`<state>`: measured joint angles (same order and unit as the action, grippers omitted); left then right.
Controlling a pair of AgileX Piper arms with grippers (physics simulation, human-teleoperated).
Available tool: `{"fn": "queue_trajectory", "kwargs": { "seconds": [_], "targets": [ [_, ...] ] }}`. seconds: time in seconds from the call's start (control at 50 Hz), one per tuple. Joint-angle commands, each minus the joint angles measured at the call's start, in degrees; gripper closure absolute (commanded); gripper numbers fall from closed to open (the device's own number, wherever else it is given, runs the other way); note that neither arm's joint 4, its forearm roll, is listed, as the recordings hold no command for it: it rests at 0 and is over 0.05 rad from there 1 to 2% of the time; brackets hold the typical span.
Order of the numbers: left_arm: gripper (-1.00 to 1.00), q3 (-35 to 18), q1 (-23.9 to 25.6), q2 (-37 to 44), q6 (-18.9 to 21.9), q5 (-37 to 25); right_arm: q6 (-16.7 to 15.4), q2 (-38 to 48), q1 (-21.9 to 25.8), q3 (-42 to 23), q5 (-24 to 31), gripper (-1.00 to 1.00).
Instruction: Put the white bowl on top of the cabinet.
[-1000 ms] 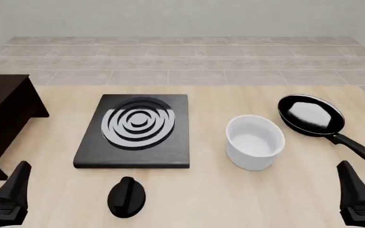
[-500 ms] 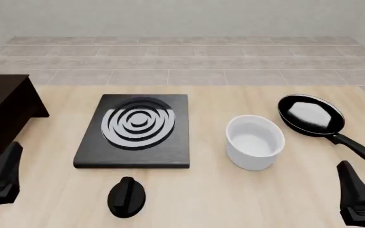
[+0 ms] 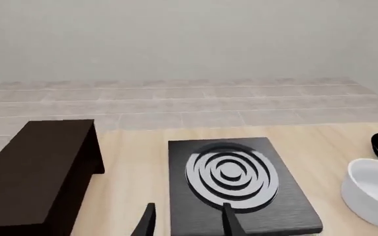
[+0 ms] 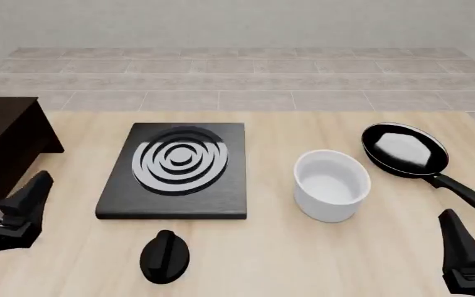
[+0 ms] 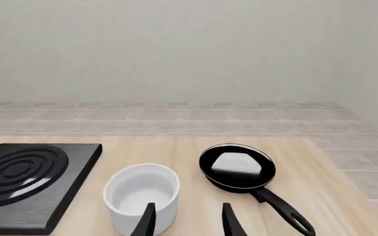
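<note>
The white bowl (image 4: 331, 185) stands upright on the desk (image 4: 303, 260), mouth up, between the stove slab (image 4: 175, 171) and the frying pan (image 4: 405, 150), near both but touching neither; it is round, so it has no long axis in plan, and its only axis runs vertically through the tall sides. It looks stiff and glossy, likely light but slippery, and probably brittle if dropped; the best hold, as I judge it, is a pinch over the rim with one finger inside the wall and one outside, since the body seems too wide to span.

The right gripper (image 5: 185, 220) sits low at the near right of the desk, its jaws parted and empty, aimed roughly at the bowl's near side; the left gripper (image 3: 187, 222) hangs at the near left, jaws likewise apart and holding nothing, pointing toward the slab.

The cabinet (image 4: 2, 145) stands at the far left edge, well apart from the bowl, its flat top bare in the left wrist view; a small black knob (image 4: 164, 257) lies in front of the slab.
</note>
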<state>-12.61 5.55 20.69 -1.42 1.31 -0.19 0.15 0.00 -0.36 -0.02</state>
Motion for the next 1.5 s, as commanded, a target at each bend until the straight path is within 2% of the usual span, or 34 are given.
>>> {"fn": "queue_trajectory", "kwargs": {
  "seconds": [0.02, 0.24, 0.38, 0.44, 0.46, 0.48, 0.5, 0.52, 0.56, 0.58, 0.6, 0.62, 0.72, 0.88, 1.0, 1.14, 1.28, 1.4, 1.48, 1.5],
  "targets": [
    [-1.0, -25.0, 3.9, 7.2, 2.1, -19.3, 0.2, 0.0, 0.0, -0.2, 0.5, -1.0],
    [-1.0, -29.7, 4.2, 13.7, 1.7, -16.8, 0.4, 0.1, 0.0, 0.0, 0.3, -1.0],
    [-1.0, -31.4, 7.6, 14.2, 2.0, -18.4, 0.0, -0.1, 0.0, 0.0, 0.0, -1.0],
    [-1.0, -30.8, 10.2, 15.0, 3.8, -19.0, 0.3, 0.1, 0.0, 0.0, 0.3, -1.0],
    [-1.0, -35.2, 9.8, 15.8, 2.8, -20.9, 0.2, 0.0, 0.0, 0.0, 0.2, -1.0],
    [-1.0, -33.5, 13.7, 18.6, 3.3, -17.6, -0.1, -0.1, 0.0, -0.1, 0.0, -1.0],
    [-1.0, -29.2, 13.3, 19.6, 3.6, -12.7, -0.2, -0.1, 0.0, -0.1, 0.0, -1.0],
    [-1.0, -29.4, 14.1, 20.1, 3.6, -13.0, -0.2, -0.1, 0.0, -0.2, 0.0, -1.0],
    [-1.0, -37.4, 14.8, 23.0, 2.8, -20.4, 0.0, -0.1, 0.0, -0.1, 0.1, -1.0],
    [-1.0, -43.5, 13.9, 25.2, 3.8, -26.3, 0.2, -0.1, 0.0, -0.1, 0.4, -1.0],
    [-1.0, -47.5, 16.4, 24.8, 4.2, -28.9, 0.3, 0.0, 0.0, -0.1, 0.5, -1.0],
    [-1.0, -49.1, 17.1, 26.1, 5.4, -30.4, 0.3, 0.0, 0.0, -0.1, 0.6, -1.0],
    [-1.0, -47.2, 18.6, 29.5, 5.6, -26.8, -0.2, -0.1, 0.0, -0.3, 0.2, -1.0],
    [-1.0, -50.7, 19.7, 34.3, 4.9, -25.9, -0.2, -0.1, 0.0, -0.2, 0.0, -1.0],
    [-1.0, -52.4, 23.2, 38.1, 4.7, -26.8, 0.1, 0.0, 0.0, -0.2, 0.4, -1.0],
    [-1.0, -56.9, 27.2, 43.0, 6.9, -28.2, 0.3, 0.1, 0.0, 0.1, 0.1, -1.0],
    [-1.0, -65.2, 30.3, 49.2, 8.4, -32.1, 0.2, 0.0, 0.0, -0.1, 0.4, -1.0],
    [-1.0, -68.2, 34.0, 53.2, 10.6, -33.8, -0.1, -0.1, 0.0, -0.1, 0.0, -1.0],
    [-1.0, -70.1, 35.7, 55.1, 9.9, -35.0, 0.2, -0.1, 0.0, -0.2, 0.5, -1.0],
    [-1.0, -71.0, 36.7, 56.6, 11.2, -35.5, 0.3, 0.0, 0.0, 0.0, 0.3, -1.0]
  ]
}}
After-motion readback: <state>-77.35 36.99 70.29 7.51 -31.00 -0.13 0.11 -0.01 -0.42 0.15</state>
